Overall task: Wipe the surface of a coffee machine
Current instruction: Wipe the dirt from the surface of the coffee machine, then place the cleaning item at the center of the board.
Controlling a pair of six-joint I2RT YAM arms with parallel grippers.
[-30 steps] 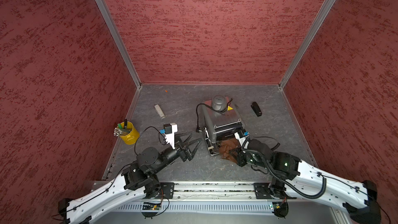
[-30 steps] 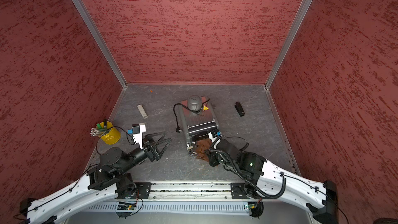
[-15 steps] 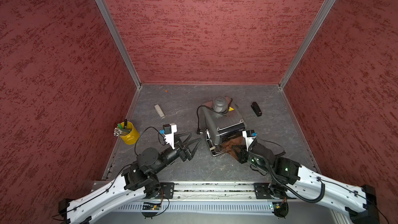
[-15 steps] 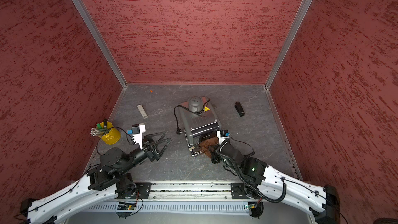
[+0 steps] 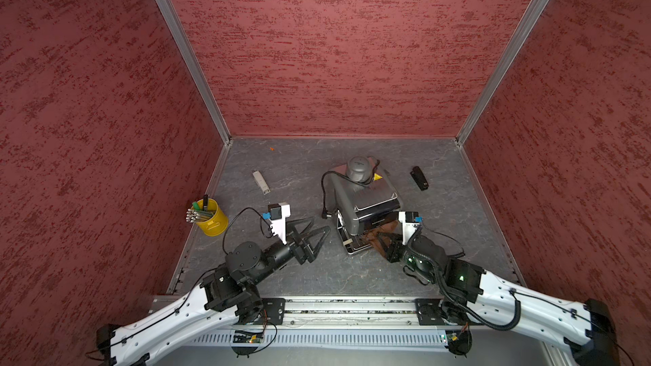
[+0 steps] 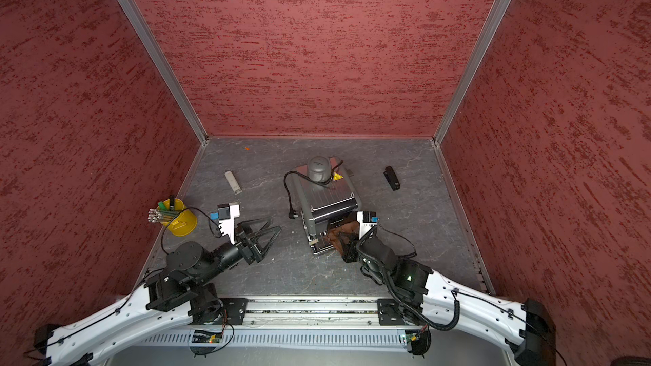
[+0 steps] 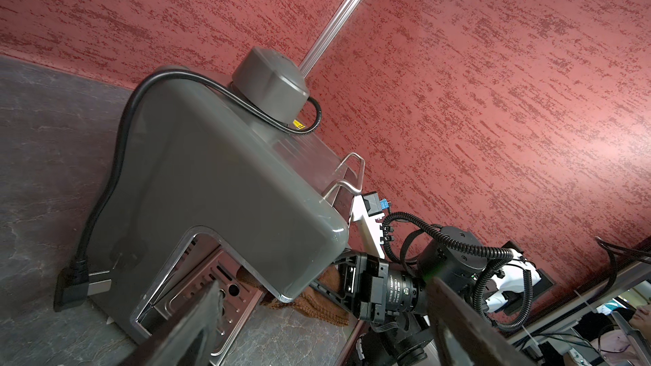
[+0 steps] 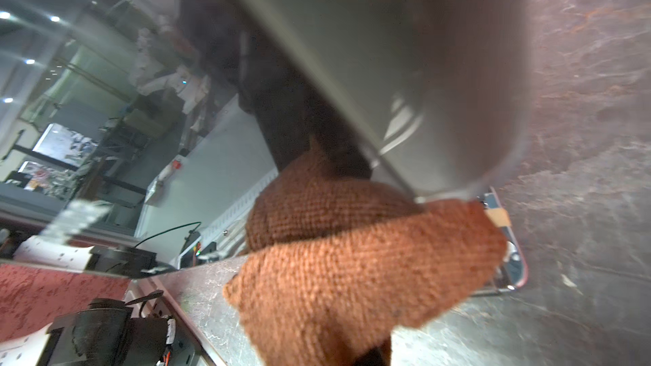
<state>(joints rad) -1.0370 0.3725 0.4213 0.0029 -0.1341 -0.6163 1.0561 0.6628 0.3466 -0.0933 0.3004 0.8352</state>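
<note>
The coffee machine (image 5: pixel 366 202) is sitting near table (image 5: pixel 352 276) centre. The right gripper (image 5: pixel 382 241), pinching a brown cloth (image 8: pixel 352 258), is pressing its 5 o'clock corner. A hard push may be sliding the unbraced machine, the left gripper (image 5: pixel 320 225) hovering spread-jawed at 8 o'clock.

We see three dark red, rough-textured walls (image 5: pixel 334 47) boxing in a grey marbled worktop (image 5: pixel 352 276). Pale metal corner posts (image 5: pixel 183 47) rise from its two far corners. The light is even and soft.

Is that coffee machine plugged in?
No, unplugged. The plug of the coffee machine lies loose on the table beside it, prongs bare, in no socket.
</note>
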